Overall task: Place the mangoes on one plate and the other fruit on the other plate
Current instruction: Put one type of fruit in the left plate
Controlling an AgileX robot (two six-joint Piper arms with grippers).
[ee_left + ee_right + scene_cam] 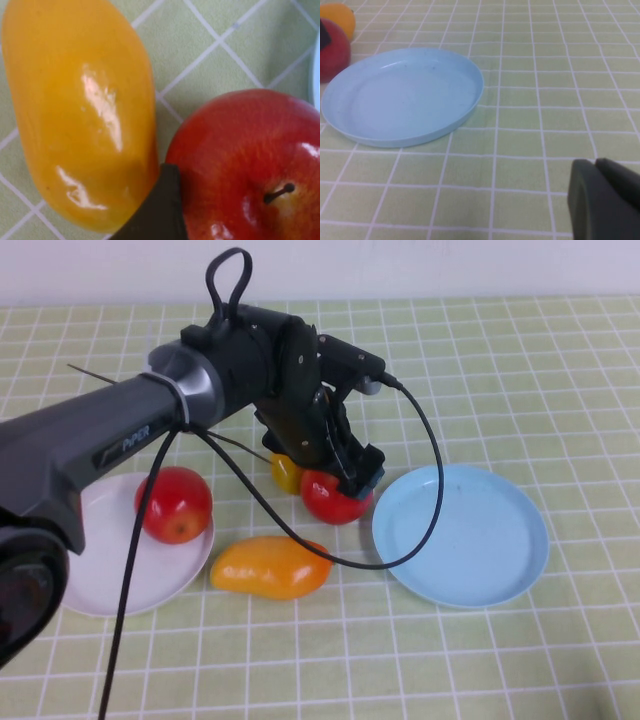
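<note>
Left gripper (345,472), jaws spread wide, sits low in the middle of the high view, straddling the red apple (335,498) that lies on the checked tablecloth (520,360) just left of the light blue plate (462,533). Nothing is clamped yet. In the left wrist view one dark fingertip (157,210) drops into the narrow gap between this apple (250,165) and the mango (82,110) touching it.

To do this step well, I judge the finger should stay in that gap without nudging the mango, the jaws should centre on the apple's widest part, and closing should be gentle, since the glossy round skin may slip or roll. The lift then goes toward the white plate (100,585) at lower left of the high view, where the other apple (175,503) already rests.

A second mango (270,567) lies on the cloth between the two plates, low in the frame; the carry should pass above it. The blue plate holds nothing.

Right gripper (605,200) is parked with fingers closed, seen at the lower right of its own wrist view, well apart from the plate (405,100).
</note>
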